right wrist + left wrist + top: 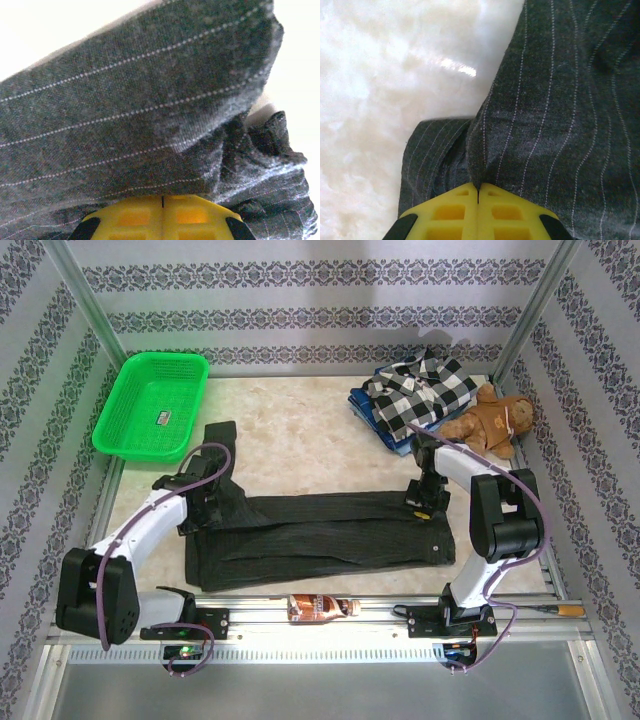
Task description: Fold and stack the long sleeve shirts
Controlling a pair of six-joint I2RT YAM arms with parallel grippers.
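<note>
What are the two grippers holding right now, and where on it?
Both are shut on the dark pair of trousers: the left gripper pinches a fold at its left end, and the right gripper pinches its far edge near the right end.

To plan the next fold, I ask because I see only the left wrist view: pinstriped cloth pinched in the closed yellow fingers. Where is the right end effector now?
Observer: The right end effector is shut on the far edge of the charcoal pair of trousers, near its right end.
Operator: Is there already a stack somewhere?
Observer: Yes, a checked shirt lies on a blue garment at the far right of the table.
Operator: Does anything stand close to that stack?
Observer: A teddy bear lies just to its right.
</note>
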